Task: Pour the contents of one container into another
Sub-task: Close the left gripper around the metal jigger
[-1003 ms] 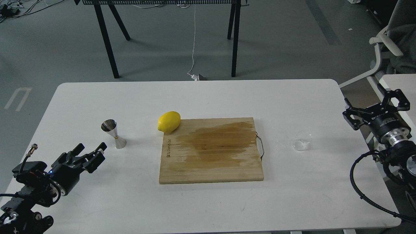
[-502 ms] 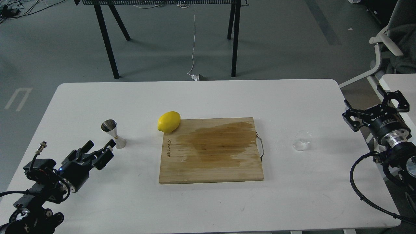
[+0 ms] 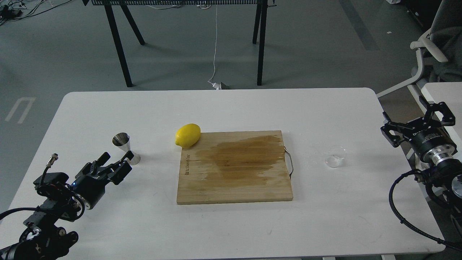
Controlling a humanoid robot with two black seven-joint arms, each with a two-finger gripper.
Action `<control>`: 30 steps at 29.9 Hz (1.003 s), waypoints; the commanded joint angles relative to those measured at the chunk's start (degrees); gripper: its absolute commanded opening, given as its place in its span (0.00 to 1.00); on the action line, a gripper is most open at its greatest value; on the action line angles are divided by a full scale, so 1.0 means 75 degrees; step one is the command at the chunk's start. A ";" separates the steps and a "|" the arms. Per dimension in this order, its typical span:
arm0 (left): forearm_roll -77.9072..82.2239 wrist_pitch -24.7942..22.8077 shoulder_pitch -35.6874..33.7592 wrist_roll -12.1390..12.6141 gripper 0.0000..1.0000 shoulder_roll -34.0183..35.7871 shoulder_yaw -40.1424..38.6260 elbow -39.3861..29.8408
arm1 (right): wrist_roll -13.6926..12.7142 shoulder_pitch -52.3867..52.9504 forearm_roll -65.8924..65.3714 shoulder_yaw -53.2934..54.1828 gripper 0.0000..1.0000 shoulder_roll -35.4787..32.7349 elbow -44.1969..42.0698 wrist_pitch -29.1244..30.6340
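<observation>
A white rounded bench (image 3: 231, 224) stands on grey floor. On it lies a wet-stained wooden cutting board (image 3: 234, 168) with a yellow lemon (image 3: 187, 135) at its corner. The shiny steel hourglass jigger (image 3: 125, 148) stands upright just beside the left hand (image 3: 116, 158), fingers apart. The tiny clear glass cup (image 3: 335, 156) sits near the right hand (image 3: 415, 119), also spread.

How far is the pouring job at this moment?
Nothing is poured yet. The glass cup stands untouched on the table, apart from the open right gripper. The open left gripper is beside the jigger, not gripping. Grasping, lifting and pouring remain.
</observation>
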 commanded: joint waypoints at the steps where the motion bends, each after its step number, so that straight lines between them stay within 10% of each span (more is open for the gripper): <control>1: -0.0030 0.0000 -0.0172 0.0000 1.00 -0.0125 0.0224 0.0217 | -0.0005 0.0000 0.0000 -0.0001 0.99 -0.0003 -0.0001 0.0000; 30: -0.0053 0.0000 -0.1156 0.0000 0.99 -0.1086 0.0565 0.1928 | 0.0018 -0.0116 0.0012 0.0034 0.99 -0.0074 -0.0001 0.0000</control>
